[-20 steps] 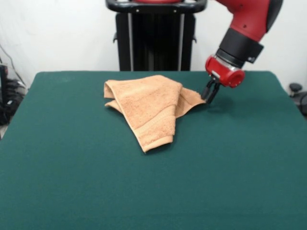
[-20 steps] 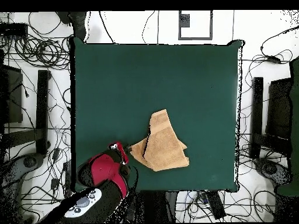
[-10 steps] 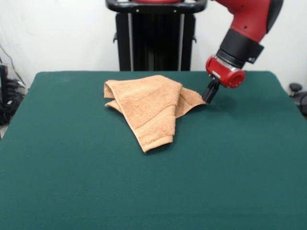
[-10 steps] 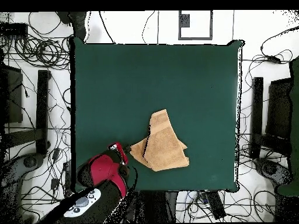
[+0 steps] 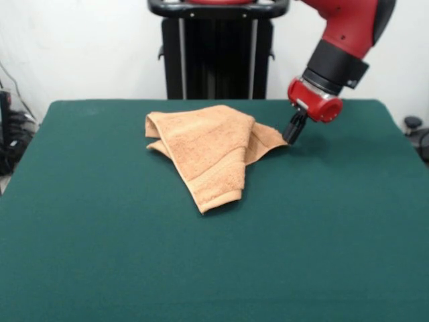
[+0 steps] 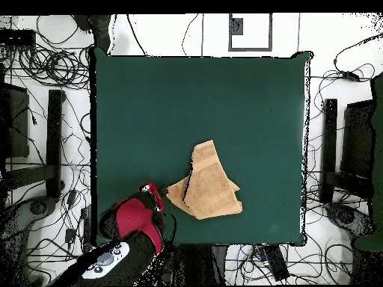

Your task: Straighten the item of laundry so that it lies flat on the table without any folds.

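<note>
Crumpled light orange-tan terry towel (image 5: 209,149) folded over itself on the far middle of the dark green felt surface (image 5: 100,255), black pincer (image 5: 293,133) of red arm clamped on towel's right corner

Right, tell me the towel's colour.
Light orange-tan all over; the towel shows best in the front view.

Front view from across the table (image 5: 100,268) where we look level and fairly near, its near edge cropped, overhead view straight down from farther off, all four table corners visible, both views sharing the table's top.
</note>
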Robot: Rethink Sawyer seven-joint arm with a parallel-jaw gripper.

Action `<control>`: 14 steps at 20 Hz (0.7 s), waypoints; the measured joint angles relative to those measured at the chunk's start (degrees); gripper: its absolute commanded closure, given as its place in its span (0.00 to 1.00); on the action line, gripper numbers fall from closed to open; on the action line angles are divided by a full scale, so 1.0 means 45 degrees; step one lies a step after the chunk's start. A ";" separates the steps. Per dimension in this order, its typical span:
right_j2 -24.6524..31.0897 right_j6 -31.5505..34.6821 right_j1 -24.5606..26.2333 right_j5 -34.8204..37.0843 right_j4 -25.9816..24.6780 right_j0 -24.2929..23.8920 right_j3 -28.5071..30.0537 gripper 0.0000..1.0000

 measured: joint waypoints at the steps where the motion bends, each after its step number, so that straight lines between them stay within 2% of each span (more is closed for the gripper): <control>1: 0.0002 0.0000 0.0000 0.0000 -0.0003 -0.0008 0.0000 1.00; 14: 0.0138 0.0000 -0.0128 -0.0005 -0.0342 -0.0179 0.0103 1.00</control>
